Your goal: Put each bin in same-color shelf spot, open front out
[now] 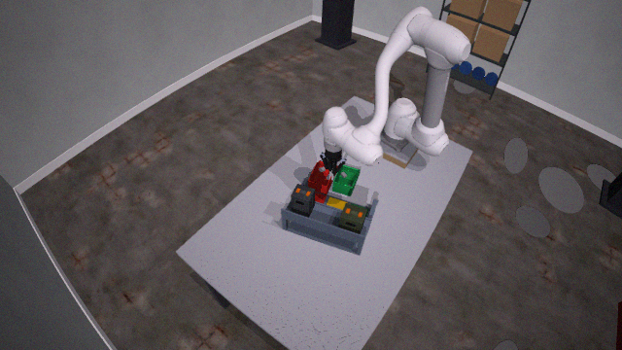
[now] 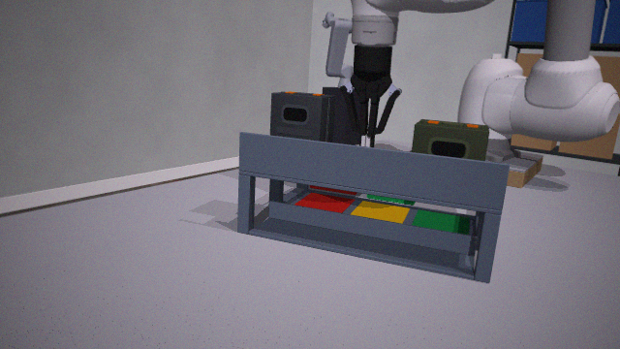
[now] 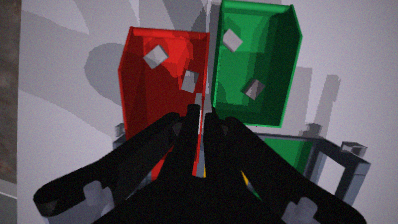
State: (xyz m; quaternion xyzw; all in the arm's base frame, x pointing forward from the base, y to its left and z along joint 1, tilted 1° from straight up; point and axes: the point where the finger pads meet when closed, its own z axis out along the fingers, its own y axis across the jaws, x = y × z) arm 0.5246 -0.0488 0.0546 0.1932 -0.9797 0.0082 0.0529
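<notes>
I am bending the white arm point(image 1: 383, 80) point(image 2: 436, 4) high at its elbow, and I am pointing the black hand point(image 1: 334, 171) point(image 2: 368, 142) point(image 3: 202, 102) downward, its two fingers closing tightly.

Gray case: boxy, with orange latches, standing upright atop the unit's left end in the exterior view point(image 1: 302, 200) point(image 2: 296, 115).
Green case: similar, on the right point(image 1: 353, 218) point(image 2: 450, 138).
Rack: dark-framed point(image 1: 517, 38) point(image 2: 510, 29), by the wall, holding brown boxes point(image 1: 491, 43) point(image 2: 530, 142).
</notes>
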